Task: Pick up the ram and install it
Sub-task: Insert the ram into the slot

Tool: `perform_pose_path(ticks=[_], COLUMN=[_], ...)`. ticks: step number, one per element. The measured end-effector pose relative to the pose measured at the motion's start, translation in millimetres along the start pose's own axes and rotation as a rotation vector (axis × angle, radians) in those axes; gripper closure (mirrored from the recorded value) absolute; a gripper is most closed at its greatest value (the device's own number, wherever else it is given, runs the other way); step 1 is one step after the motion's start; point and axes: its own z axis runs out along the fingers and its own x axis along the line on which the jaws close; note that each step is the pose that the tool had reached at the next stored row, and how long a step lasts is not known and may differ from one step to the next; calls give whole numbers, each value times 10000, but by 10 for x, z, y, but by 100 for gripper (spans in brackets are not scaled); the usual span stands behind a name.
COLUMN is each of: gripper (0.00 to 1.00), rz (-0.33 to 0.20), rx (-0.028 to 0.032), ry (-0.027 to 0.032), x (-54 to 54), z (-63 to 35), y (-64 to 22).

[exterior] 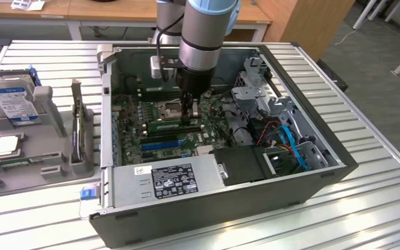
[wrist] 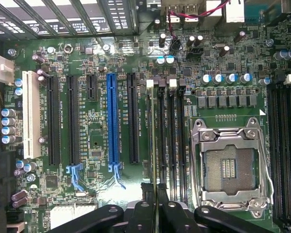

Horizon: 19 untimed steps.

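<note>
Gripper (wrist: pixel 155 190) pinches narrow, seemingly on the ram (exterior: pixel 175 124); best keep it upright and lined along the memory slots (wrist: pixel 171 136), no tilt.

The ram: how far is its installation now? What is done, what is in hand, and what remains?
Done: the ram is picked up and is inside the computer case. In hand: the claw appears shut on it, holding it low along the memory slots beside the processor socket. Left: whether it is seated I cannot tell; the claw has not let go.
</note>
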Motion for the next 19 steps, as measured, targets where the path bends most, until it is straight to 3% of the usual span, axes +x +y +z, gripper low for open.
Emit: perform_pose_path(ticks=[19], gripper=[87], rz=[10], rx=[9], ry=[-1], x=[-13], z=[1], y=[21])
